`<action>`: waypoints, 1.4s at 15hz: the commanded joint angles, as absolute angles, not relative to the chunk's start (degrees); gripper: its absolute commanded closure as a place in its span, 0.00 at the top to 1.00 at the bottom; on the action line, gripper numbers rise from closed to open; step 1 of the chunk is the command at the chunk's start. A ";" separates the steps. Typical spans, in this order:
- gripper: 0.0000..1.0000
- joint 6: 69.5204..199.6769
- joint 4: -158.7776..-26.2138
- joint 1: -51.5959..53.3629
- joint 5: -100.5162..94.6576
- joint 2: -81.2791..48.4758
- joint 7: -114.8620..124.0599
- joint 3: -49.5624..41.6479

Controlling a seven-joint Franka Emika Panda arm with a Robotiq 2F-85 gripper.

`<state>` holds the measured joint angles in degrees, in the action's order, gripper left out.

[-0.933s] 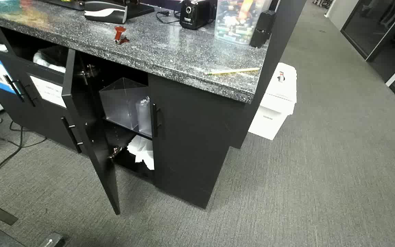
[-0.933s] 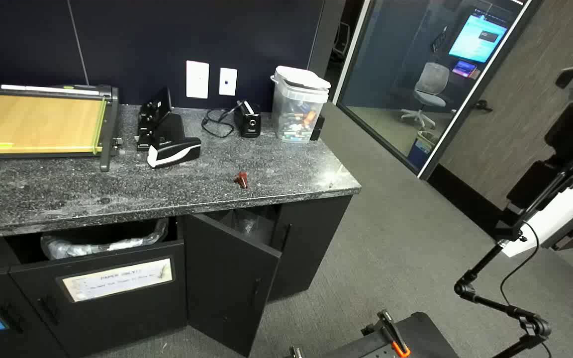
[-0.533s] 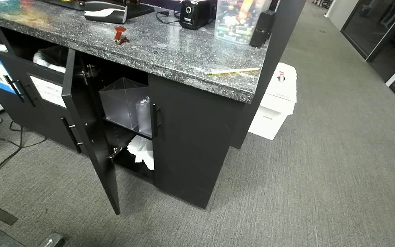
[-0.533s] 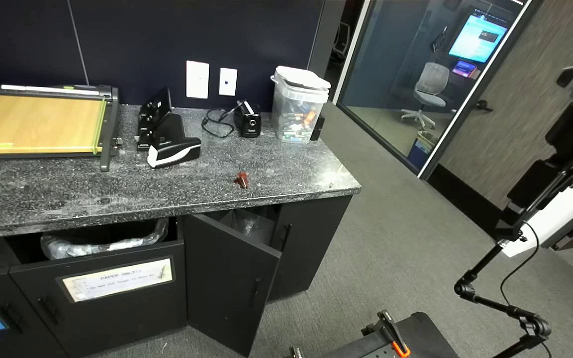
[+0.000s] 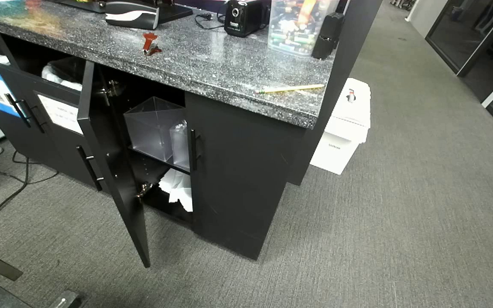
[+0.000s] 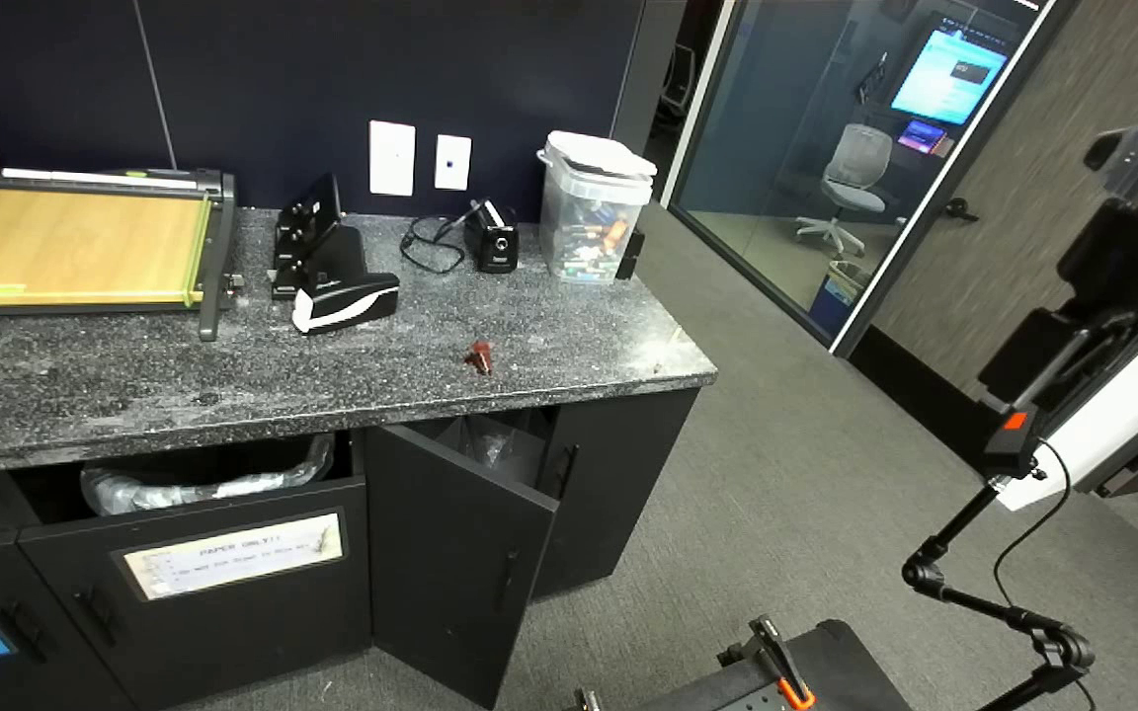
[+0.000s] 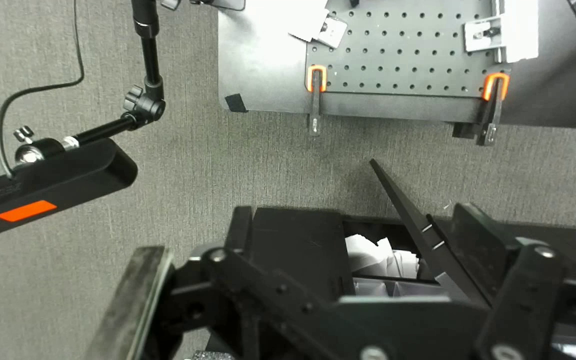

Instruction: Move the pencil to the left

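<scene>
The thin yellow pencil point(image 5: 289, 89) lies on the speckled counter point(image 5: 225, 68) near its right end, in an exterior view. In an exterior view it shows only as a faint pale line point(image 6: 675, 337) in glare by the front right corner. My gripper point(image 7: 360, 235) is open, with its fingers wide apart and nothing between them. In the wrist view it hangs over the floor, and the pencil is out of view. An exterior view shows the gripper point(image 6: 1033, 365) side-on at the right, well apart from the pencil and counter.
A red staple remover point(image 5: 149, 44), a clear battery bucket point(image 5: 300, 30), a black sharpener point(image 5: 241, 18) and a stapler point(image 6: 346, 302) stand on the counter. A cabinet door point(image 6: 450, 553) hangs open below. A camera on a jointed stand point(image 7: 48, 185) stands beside the gripper.
In an exterior view, the arm and gripper at the right edge have shifted left, uncovering an orange patch on the camera behind. The pencil and other counter items have not moved.
</scene>
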<state>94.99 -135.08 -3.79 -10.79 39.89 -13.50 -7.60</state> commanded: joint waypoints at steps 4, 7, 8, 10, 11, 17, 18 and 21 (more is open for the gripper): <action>1.00 101.79 -116.76 -2.27 -0.18 16.80 -5.97 -8.24; 1.00 101.72 -106.66 -3.28 6.06 6.92 -3.83 -9.13; 1.00 101.72 -103.17 -3.75 8.31 3.63 -3.38 -9.38; 1.00 101.68 -96.51 -4.77 12.28 -2.47 -2.59 -9.48; 1.00 101.31 -93.19 -5.40 14.01 -5.48 -2.14 -9.35; 1.00 101.41 -74.59 -8.52 16.51 -22.61 4.03 -8.21; 1.00 101.35 -71.62 -8.97 16.23 -25.39 5.14 -8.03; 1.00 101.18 -62.95 -10.37 16.01 -33.45 8.53 -7.49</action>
